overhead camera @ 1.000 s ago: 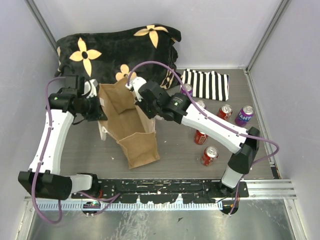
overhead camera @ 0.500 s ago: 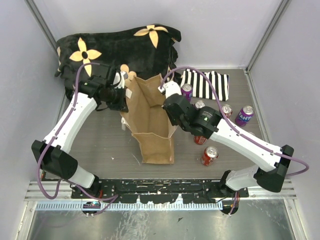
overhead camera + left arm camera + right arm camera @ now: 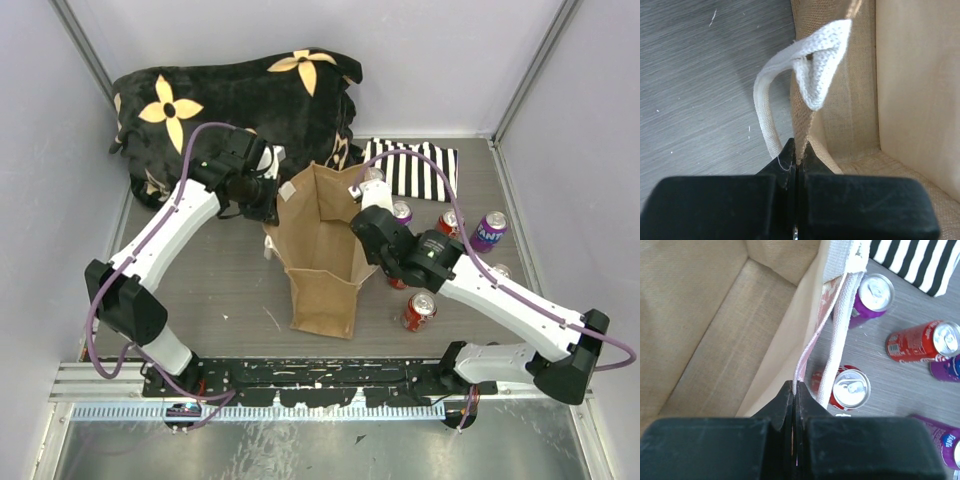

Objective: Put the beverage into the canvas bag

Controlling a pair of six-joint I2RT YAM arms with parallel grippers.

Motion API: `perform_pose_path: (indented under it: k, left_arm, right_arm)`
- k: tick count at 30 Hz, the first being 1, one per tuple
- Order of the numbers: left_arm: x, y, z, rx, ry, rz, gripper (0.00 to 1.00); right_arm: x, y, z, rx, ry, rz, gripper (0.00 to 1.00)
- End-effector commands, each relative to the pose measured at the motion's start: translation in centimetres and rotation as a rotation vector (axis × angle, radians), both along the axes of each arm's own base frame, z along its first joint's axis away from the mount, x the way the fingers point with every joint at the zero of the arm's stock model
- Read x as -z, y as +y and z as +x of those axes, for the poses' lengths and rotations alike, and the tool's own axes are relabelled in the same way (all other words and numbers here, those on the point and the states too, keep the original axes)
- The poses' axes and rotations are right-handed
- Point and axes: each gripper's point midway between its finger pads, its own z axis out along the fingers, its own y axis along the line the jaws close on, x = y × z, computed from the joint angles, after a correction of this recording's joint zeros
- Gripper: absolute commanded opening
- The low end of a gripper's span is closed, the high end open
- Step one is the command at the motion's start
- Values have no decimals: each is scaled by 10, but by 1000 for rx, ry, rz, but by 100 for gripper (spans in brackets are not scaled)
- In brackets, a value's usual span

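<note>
The tan woven canvas bag (image 3: 324, 298) stands open in the middle of the table. My left gripper (image 3: 270, 207) is shut on its left rim, beside a cream handle (image 3: 812, 75); the rim (image 3: 801, 125) runs into the closed jaws. My right gripper (image 3: 366, 236) is shut on the right rim (image 3: 807, 347). The bag's inside (image 3: 705, 325) looks empty. Several beverage cans lie right of the bag: a purple can (image 3: 402, 211), a red can (image 3: 450, 222), a purple Fanta can (image 3: 488, 230) and a red can (image 3: 418, 311). An upright red can (image 3: 849, 387) stands just outside the right wall.
A black flowered blanket (image 3: 230, 95) is piled at the back left. A black-and-white striped cloth (image 3: 415, 170) lies at the back right. Grey walls close in the table on both sides and behind.
Both arms have carried the bag to the right and a little nearer, each still shut on its rim. The bag now stands close to the cans.
</note>
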Motion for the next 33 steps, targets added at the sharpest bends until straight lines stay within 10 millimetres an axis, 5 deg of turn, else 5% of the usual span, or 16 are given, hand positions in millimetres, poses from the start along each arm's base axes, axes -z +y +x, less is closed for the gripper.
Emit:
perform_pose_path:
  k: [1, 8, 24, 28, 30, 33]
  left_arm:
    - [-15, 1, 5, -48, -68, -19, 0]
    - [-9, 11, -19, -75, -36, -25, 0]
    - [7, 21, -47, -89, 17, -38, 0]
    - [2, 16, -45, -78, 12, -59, 75]
    - [-2, 13, -43, -67, 2, -73, 91]
    - [-6, 12, -40, -61, -17, -79, 98]
  right_arm:
    - [-4, -23, 6, 67, -16, 54, 1]
    - [9, -38, 15, 74, 3, 41, 1]
    - [15, -19, 18, -4, 35, 73, 5]
    - [-1, -14, 20, -22, 0, 124, 52]
    - [-16, -13, 22, -17, -41, 158, 66]
    - [-51, -16, 28, 11, -128, 209, 79]
